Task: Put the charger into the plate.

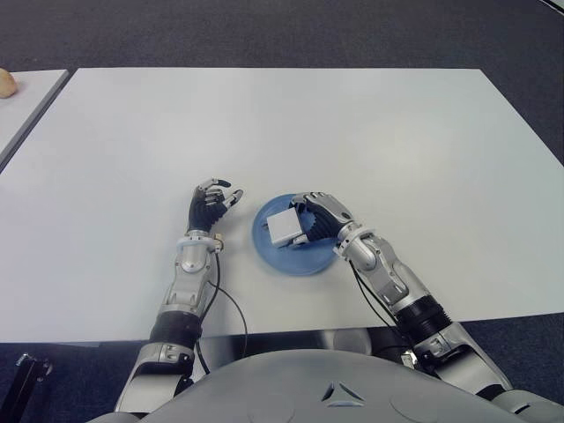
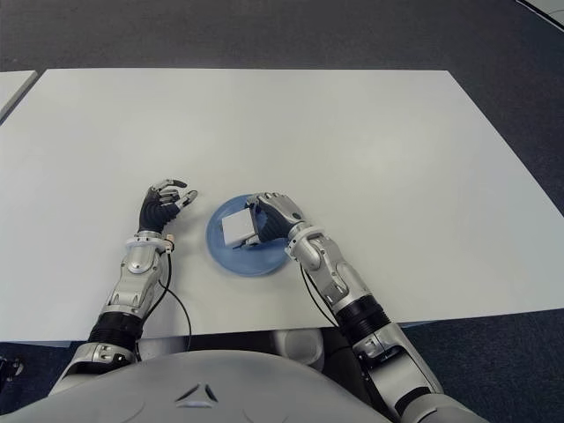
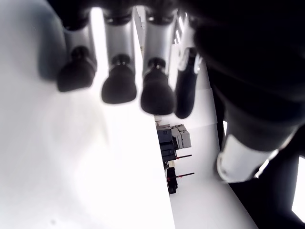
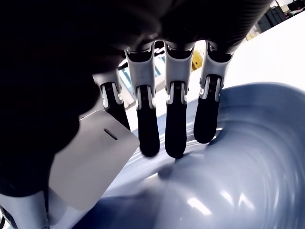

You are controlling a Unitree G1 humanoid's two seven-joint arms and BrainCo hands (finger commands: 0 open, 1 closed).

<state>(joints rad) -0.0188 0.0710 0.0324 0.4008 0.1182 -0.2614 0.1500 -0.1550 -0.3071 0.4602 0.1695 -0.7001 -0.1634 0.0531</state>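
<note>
The white charger is over the blue plate, which stands on the white table near its front edge. My right hand reaches in from the right and is opening around the charger. In the right wrist view the charger sits between the thumb and the index finger, with the other fingers pointing down at the plate's floor. Whether the charger touches the plate I cannot tell. My left hand shows just left of the plate, fingers loosely bent, holding nothing.
A second table stands at the far left, with a small pale object at its edge. A thin cable runs from my left wrist to the table's front edge. Dark floor lies beyond the table's far edge.
</note>
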